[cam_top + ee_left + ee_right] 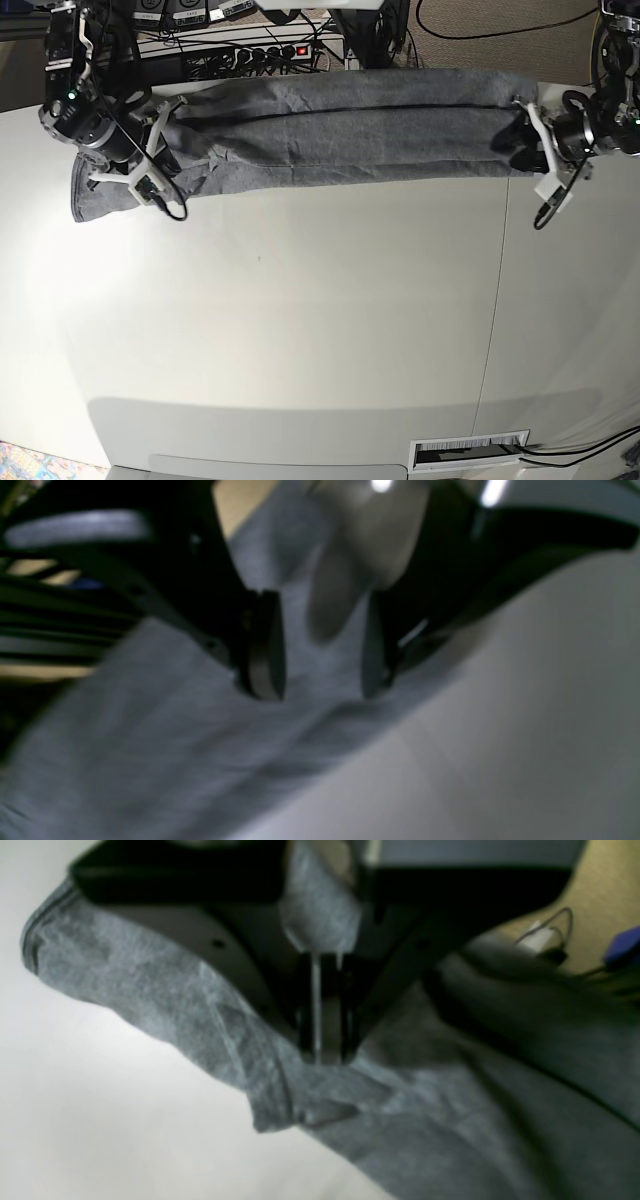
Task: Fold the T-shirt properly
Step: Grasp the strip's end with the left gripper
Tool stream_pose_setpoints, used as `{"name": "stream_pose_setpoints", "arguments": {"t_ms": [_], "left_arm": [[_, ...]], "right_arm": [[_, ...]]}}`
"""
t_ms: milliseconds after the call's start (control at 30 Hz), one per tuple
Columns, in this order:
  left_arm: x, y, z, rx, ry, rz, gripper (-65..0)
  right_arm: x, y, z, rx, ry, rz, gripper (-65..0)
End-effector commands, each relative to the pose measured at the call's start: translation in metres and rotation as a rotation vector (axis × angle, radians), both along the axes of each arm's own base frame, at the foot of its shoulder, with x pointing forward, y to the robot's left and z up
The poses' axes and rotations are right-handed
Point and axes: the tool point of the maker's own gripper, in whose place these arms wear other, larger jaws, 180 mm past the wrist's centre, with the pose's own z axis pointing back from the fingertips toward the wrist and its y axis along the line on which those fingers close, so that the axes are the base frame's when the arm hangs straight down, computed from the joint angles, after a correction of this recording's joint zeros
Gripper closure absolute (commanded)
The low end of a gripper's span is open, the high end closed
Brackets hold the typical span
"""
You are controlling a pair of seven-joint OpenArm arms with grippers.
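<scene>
Grey cloth stretches in a long band along the far edge of the table [300, 330]: the T-shirt [340, 125] looks gathered or folded lengthwise, with one sleeve end spilling loose at the base view's left. At that end the right gripper [165, 150] has its jaws pressed together above the fabric, which the right wrist view shows bunched up beneath them. At the opposite end the left gripper [527, 135] sits at the shirt's edge; the blurred left wrist view shows its fingers [265, 645] spread, cloth lying between them but not clamped. By this reading the lengthwise fold is roughly made, while the crosswise folds into a compact packet are not yet done.
</scene>
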Motion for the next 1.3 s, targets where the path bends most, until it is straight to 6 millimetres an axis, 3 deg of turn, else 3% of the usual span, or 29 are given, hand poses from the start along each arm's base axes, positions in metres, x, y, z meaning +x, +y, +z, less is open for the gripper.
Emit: {"name": "stream_pose_setpoints", "arguments": {"t_ms": [0, 167, 300, 400, 667, 1000, 1267], "left_arm": [[0.010, 0.012, 0.011, 0.025, -0.040, 0.031, -27.1], [0.016, 0.060, 0.004, 0.123, -0.009, 0.234, -27.1], [0.002, 0.078, -0.009, 0.132, 0.096, 0.319, -27.1], [-0.011, 0.070, -0.017, 0.059, 0.185, 0.322, -27.1], [-0.017, 0.051, -0.015, -0.092, 0.212, 0.275, -27.1], [-0.034, 0.052, -0.036, -0.264, 0.293, 0.337, -27.1], [-0.042, 0.039, -0.036, -0.382, 0.327, 0.326, -27.1]], "right_arm": [[0.012, -0.002, 0.008, 0.000, -0.040, 0.005, -1.9], [0.021, -0.017, -0.005, 0.007, -0.009, -0.045, -1.9], [0.020, -0.020, -0.010, 0.012, 0.005, -0.056, -1.9], [0.021, -0.019, -0.009, 0.018, -0.004, -0.054, -1.9], [0.022, -0.017, -0.008, 0.026, -0.013, -0.052, -1.9], [0.022, -0.018, -0.009, 0.022, -0.008, -0.053, -1.9], [0.022, -0.018, -0.009, 0.023, -0.008, -0.053, -1.9]]}}
